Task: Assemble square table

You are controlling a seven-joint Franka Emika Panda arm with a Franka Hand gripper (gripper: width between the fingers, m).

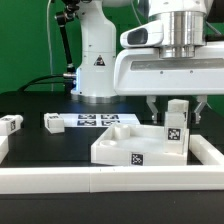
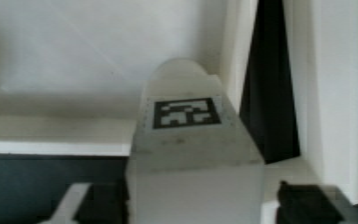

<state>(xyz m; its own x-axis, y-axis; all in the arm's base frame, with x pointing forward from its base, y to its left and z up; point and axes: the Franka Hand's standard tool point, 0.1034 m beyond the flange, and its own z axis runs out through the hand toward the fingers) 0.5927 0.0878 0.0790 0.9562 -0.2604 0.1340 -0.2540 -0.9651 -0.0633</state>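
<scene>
- Exterior view: the gripper [image 1: 176, 112] hangs low over the square table's slab [image 1: 125, 146], its two fingers [image 1: 152, 108] straddling an upright leg [image 1: 177, 128].
- A sliver of gap shows between each finger and the leg, so the jaws read as released, with nothing grasped.
- The leg stands directly beneath the tool, on the slab's corner toward the exterior view's right, with its tag facing the camera.
- Only this view takes in the wider scene: two loose legs [image 1: 10, 124] [image 1: 52, 122] lie well away from the gripper, toward the exterior view's left, and the marker board [image 1: 92, 121] lies flat beyond the slab.
- The border wall [image 1: 110, 180] runs along the near side, in front of the tool.
- Wrist view: the same leg [image 2: 197, 130] fills the frame between the fingers [image 2: 327, 205], its tag in close-up.
- The gripper [image 2: 202, 205] flanks the leg closely, but blur hides whether the fingers touch it.
- A pale, blurred surface [image 2: 69, 70] lies behind the leg.
</scene>
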